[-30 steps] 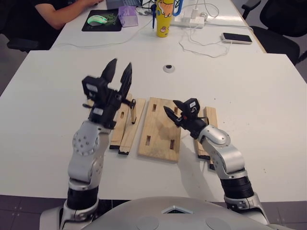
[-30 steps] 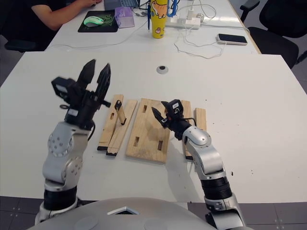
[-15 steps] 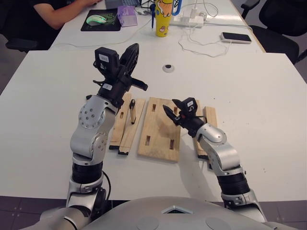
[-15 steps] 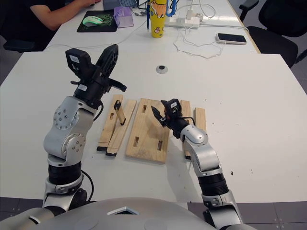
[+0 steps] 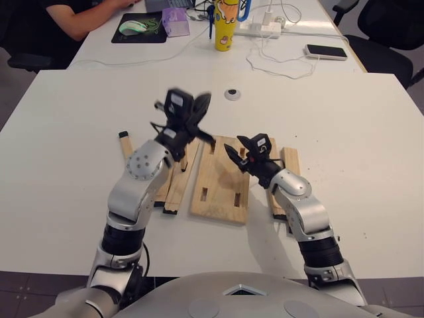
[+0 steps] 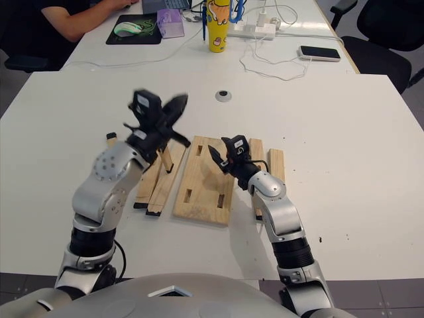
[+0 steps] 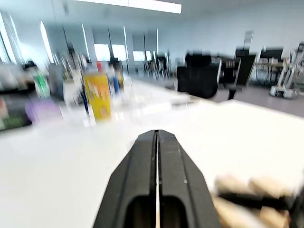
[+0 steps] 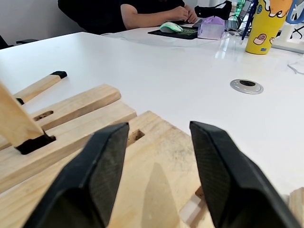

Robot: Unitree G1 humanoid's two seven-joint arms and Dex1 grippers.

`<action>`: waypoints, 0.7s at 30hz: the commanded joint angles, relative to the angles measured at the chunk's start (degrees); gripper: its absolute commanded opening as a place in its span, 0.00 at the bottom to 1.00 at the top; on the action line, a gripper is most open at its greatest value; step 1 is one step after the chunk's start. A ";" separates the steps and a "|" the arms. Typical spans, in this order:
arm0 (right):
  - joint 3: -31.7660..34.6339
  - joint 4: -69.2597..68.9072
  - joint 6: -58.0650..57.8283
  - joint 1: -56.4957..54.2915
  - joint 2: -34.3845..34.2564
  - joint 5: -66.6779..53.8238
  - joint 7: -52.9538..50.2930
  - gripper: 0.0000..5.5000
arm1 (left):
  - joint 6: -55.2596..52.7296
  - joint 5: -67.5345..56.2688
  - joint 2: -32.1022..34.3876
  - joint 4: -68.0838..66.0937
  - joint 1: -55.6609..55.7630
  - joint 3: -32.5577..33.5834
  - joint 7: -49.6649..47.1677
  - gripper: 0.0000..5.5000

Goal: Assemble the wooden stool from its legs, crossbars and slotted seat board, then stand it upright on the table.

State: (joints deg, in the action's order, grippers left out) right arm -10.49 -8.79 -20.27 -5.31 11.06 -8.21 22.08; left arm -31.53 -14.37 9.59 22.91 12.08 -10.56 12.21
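The left gripper (image 5: 193, 114) is a blur, fingers seemingly pressed together, empty; the right gripper (image 8: 159, 129) gapes over the seat board (image 5: 217, 180).

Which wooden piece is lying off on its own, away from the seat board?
The short stick with the black end, farthest to the robot's left. The other pieces lie bunched right beside the seat board.
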 commanded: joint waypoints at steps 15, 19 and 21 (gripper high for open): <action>0.12 2.67 2.69 -1.62 -1.04 0.91 -0.33 0.43 | 11.40 1.10 -2.78 2.20 7.73 7.50 -1.55 0.00; 0.25 2.63 2.81 -1.26 -1.09 0.96 -0.39 0.43 | 15.18 1.91 -2.58 6.70 13.16 9.79 -2.97 0.00; 0.30 2.52 2.78 -1.09 -1.10 0.97 -0.43 0.43 | 15.58 2.05 -2.22 8.46 15.22 9.83 -2.94 0.00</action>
State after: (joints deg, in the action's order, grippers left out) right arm -10.39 -6.21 -17.80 -7.00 10.10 -7.59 22.02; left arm -16.85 -12.86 7.07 28.62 23.87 -1.16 9.54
